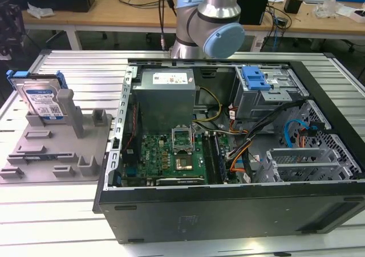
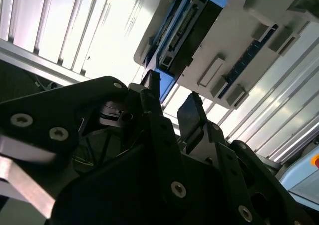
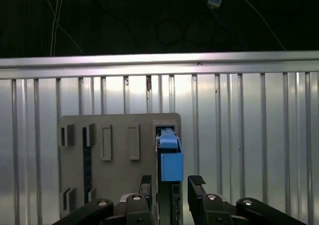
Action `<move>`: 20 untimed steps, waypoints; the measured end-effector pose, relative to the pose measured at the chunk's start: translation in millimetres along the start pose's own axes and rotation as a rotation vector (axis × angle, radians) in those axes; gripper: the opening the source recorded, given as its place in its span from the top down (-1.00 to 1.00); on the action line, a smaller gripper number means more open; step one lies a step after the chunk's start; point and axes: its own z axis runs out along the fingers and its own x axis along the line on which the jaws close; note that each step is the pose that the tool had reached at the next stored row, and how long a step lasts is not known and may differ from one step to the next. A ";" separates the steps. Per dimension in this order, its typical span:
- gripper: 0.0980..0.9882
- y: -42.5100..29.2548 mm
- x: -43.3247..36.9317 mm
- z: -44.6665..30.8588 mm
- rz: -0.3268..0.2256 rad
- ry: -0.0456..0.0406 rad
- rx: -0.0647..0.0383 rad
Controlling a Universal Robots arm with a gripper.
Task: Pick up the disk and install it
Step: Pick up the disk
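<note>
Ribbed aluminium worktop (image 1: 68,63) fills the scene, with cluttered benches behind it. On the exterior view's left sits a grey holding fixture (image 1: 51,154). The disk (image 1: 41,100) stands on edge in one of its slots, leaning against a grey post. That pose probably leaves its blue-framed top edge free for a grasp from above. An open computer case (image 1: 228,200) lies on its side across the centre and the exterior view's right. Its drive cage with a blue latch (image 1: 255,77) is at the far corner. The arm (image 1: 208,23) rises behind the case and is cut off at the frame's top.

In the first wrist view, the hand (image 3: 171,181) is released and holds nothing. Its two dark fingers (image 3: 196,182) are spread, and the disk (image 3: 170,160) appears edge-on in the gap between them. In the second wrist view, the hand (image 2: 171,93) points towards the disk (image 2: 192,25), with no contact evident. How close the fingers are to the disk is hard to judge. Part of the fixture is cut off by the frame's top edge.
</note>
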 end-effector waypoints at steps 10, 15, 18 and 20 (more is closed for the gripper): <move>0.28 0.0 -0.2 6.5 0.011 -0.0002 0.000; 0.28 -0.1 -0.3 9.9 0.014 -0.0002 0.000; 0.28 -0.1 -0.5 12.8 0.017 -0.0003 0.000; 0.28 -0.1 -0.7 14.2 0.017 -0.0003 0.000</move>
